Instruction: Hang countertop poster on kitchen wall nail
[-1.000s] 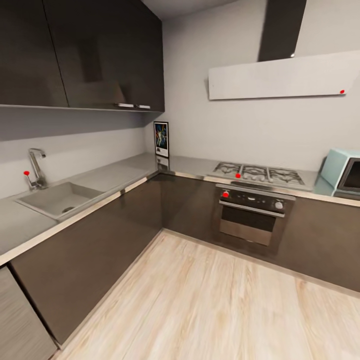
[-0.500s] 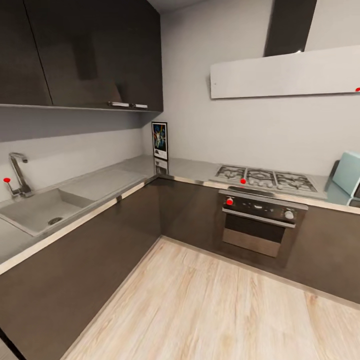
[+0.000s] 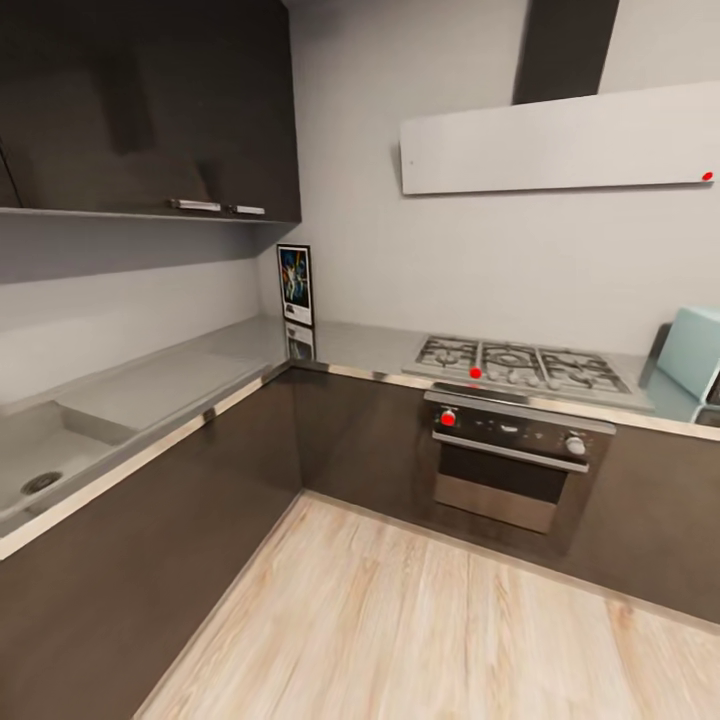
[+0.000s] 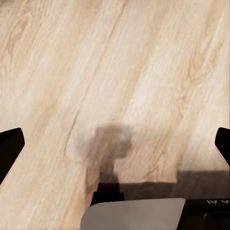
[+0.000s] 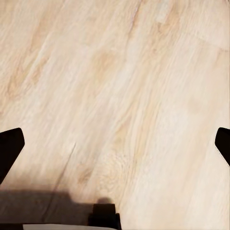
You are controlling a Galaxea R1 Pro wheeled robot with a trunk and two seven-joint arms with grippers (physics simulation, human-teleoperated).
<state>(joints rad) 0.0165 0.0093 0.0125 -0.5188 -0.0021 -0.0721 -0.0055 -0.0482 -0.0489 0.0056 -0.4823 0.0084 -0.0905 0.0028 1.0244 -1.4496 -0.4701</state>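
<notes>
The poster (image 3: 295, 285) stands upright in the far corner of the kitchen countertop (image 3: 360, 343), leaning against the wall, with colourful figures on dark blue inside a black frame. It is left of the steel gas hob (image 3: 520, 362). My left gripper (image 4: 115, 148) is open over the wooden floor, its dark fingertips (image 4: 9, 149) far apart at the picture's edges. My right gripper (image 5: 115, 146) is open too, with fingertips (image 5: 9, 148) spread wide above bare floorboards. Both are far from the poster.
A sink (image 3: 40, 470) is set into the counter's left run. Dark upper cabinets (image 3: 150, 100) hang above it. An oven (image 3: 510, 462) sits under the hob, a range hood (image 3: 560, 140) above it. A pale blue appliance (image 3: 695, 350) stands at the right. Wooden floor (image 3: 400, 620) lies ahead.
The head view has moved closer to the corner and swung, so the tap has slid out at the left. The poster and other things have not moved themselves.
</notes>
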